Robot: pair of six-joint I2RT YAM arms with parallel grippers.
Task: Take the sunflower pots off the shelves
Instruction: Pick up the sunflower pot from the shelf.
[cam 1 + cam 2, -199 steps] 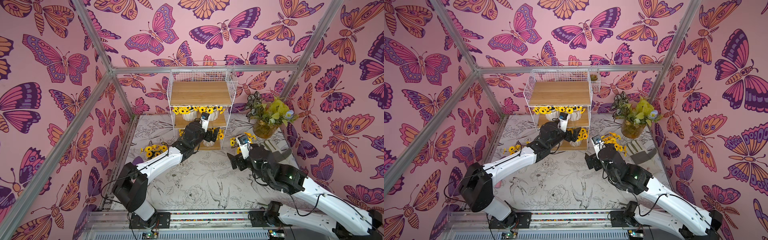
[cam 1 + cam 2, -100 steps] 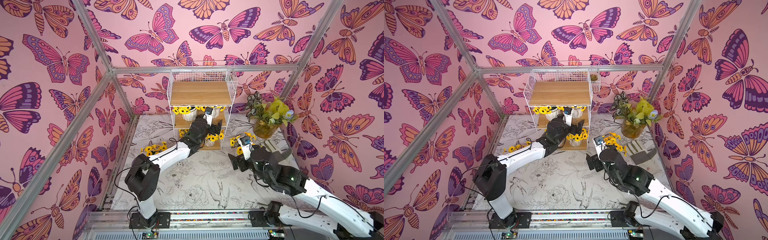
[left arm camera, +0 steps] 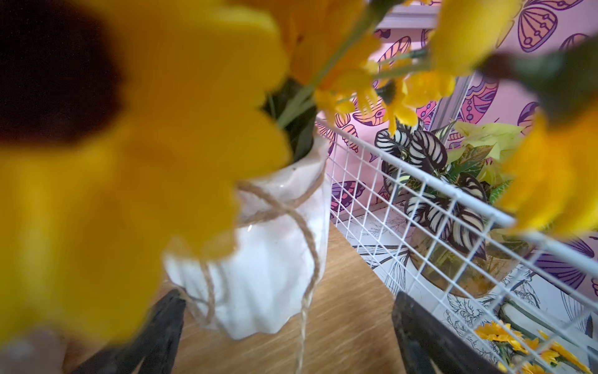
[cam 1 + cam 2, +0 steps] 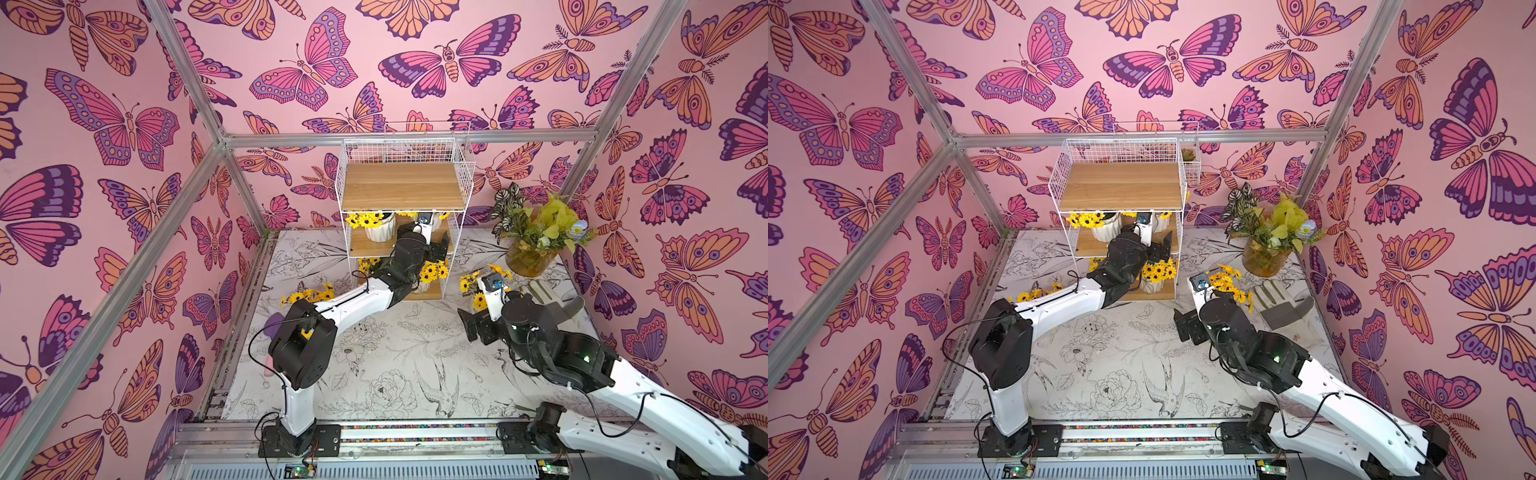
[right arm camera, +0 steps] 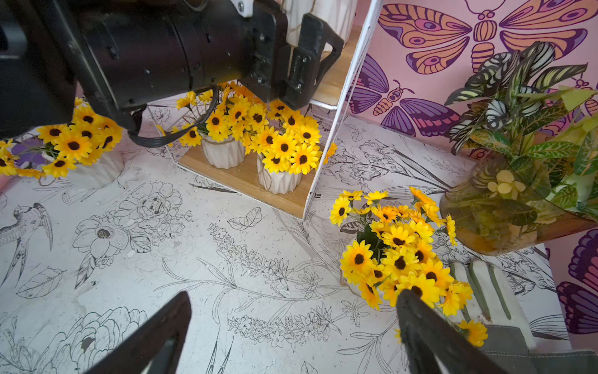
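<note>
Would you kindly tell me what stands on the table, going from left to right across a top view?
sunflower pot on the left → shelves → sunflower pot on the right → amber glass vase

Amber vase [image 4: 527, 261], striped glove [image 5: 485, 288]

Ahead of the left gripper's [image 3: 288, 301] black jaws, a sunflower pot [image 3: 268, 275] is glossy white, ribbed and tied with tan twine. Its petals are yellow, with dark brown centres. The shelves [image 4: 405, 191] pair white wire grid with pale wood. The walls [image 4: 124, 124] are pink with purple-and-orange butterflies.
</note>
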